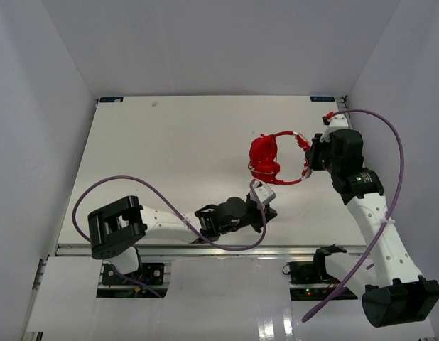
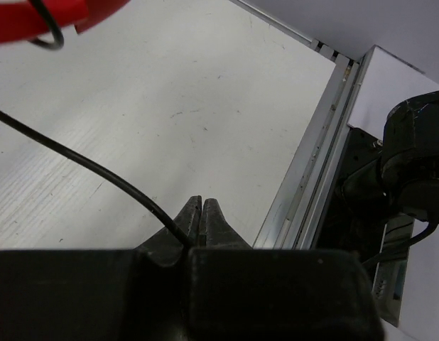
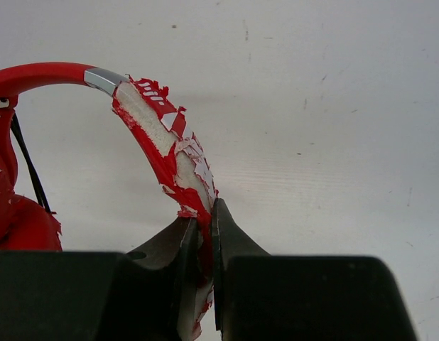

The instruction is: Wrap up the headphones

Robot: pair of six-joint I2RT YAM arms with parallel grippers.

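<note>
Right gripper [image 3: 205, 213] is clamped down on the headband [image 3: 163, 135], jaws nearly closed with just the thin band between them. It's biting right on the stretch where the red covering is flaking off and pale padding shows. Left gripper [image 2: 203, 209] is pinched fully together on the cord [image 2: 84, 163], which runs out of the fingertips and up toward the red body with a bit of curve in it, not dead tight.

The headphones [image 1: 273, 160] are held up right of centre over the table [image 1: 170, 156], between the 2 grippers. The 2 ear cups [image 1: 264, 158] are bunched together on the left arm's side, and the band loops away from them to the right gripper, so the long axis runs roughly left to right, cups pointing at the table's middle. Can't tell whether the cups touch the surface.

Looks to me like the winding stage. To do it well, I'd say the right arm just anchors the band steady while the left takes up that slack and lays the cord in snug turns around the cups or band. Pull too hard and that crumbly padding could slip in the jaws.
</note>
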